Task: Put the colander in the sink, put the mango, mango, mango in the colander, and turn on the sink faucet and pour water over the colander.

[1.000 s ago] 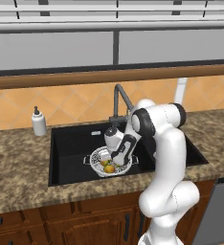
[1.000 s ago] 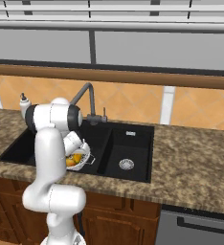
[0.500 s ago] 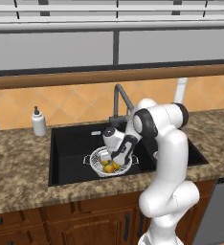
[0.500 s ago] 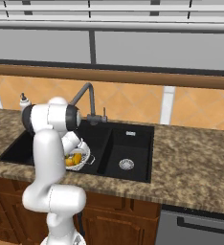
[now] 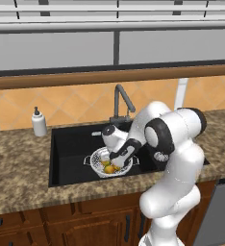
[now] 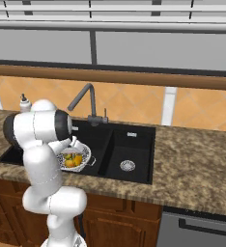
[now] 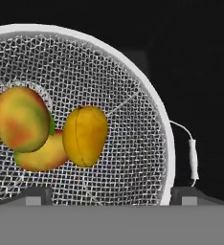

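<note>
The silvery perforated colander sits in the large basin of the black sink. Three yellow-orange mangos lie together in it: one with red and green patches, one plain orange, and one beneath them. From the base cameras they read as a small cluster. My gripper hangs open just above the colander, nothing between its fingertips. The dark faucet arches behind the basin with no water running.
A white soap dispenser stands on the speckled counter left of the sink. The smaller basin with its silver drain lies to the right. A tiled wall and window close off the back.
My fingers have spread apart above the colander. The arm has visibly shifted, and the mangos rest in the bowl.
</note>
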